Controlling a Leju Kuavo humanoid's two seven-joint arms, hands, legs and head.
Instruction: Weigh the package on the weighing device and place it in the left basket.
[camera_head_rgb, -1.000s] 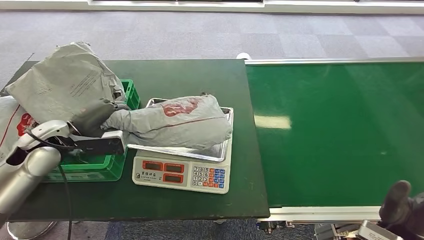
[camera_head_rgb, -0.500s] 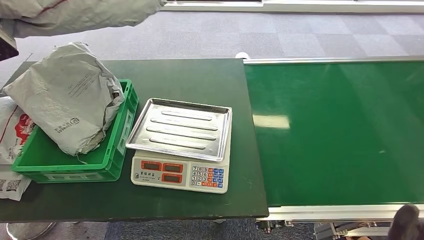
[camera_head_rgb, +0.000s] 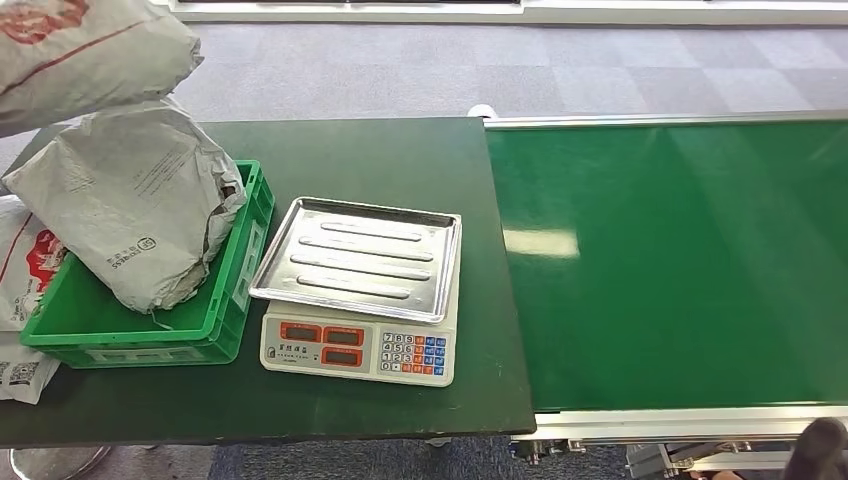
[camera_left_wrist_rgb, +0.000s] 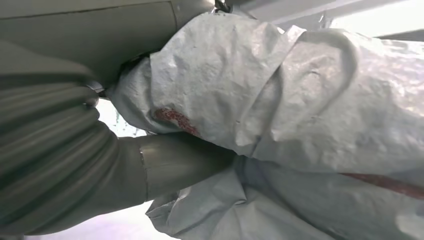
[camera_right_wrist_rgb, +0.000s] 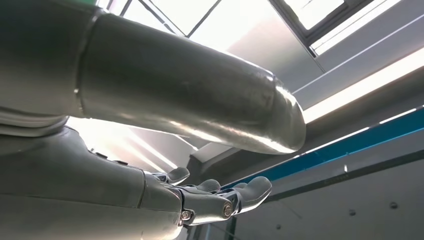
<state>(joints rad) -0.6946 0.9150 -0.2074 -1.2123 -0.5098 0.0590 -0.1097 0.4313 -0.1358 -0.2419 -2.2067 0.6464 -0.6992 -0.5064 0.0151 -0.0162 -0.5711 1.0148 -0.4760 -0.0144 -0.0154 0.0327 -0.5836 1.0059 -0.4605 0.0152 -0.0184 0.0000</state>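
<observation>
The grey package (camera_head_rgb: 85, 55) is gripped by the left hand (camera_left_wrist_rgb: 165, 165) high above the green basket (camera_head_rgb: 235, 300), beside the scale (camera_head_rgb: 360, 345), while the right hand (camera_right_wrist_rgb: 210, 200) is spread and holds nothing.

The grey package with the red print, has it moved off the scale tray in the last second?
Yes. The package now hangs up over the green basket, left of the scale tray.

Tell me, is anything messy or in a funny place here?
Yes. A big grey package sits crooked in the green basket, leaning over its rim. More bags lie outside the basket on the table. The left hand holds another package up in the air.
</observation>
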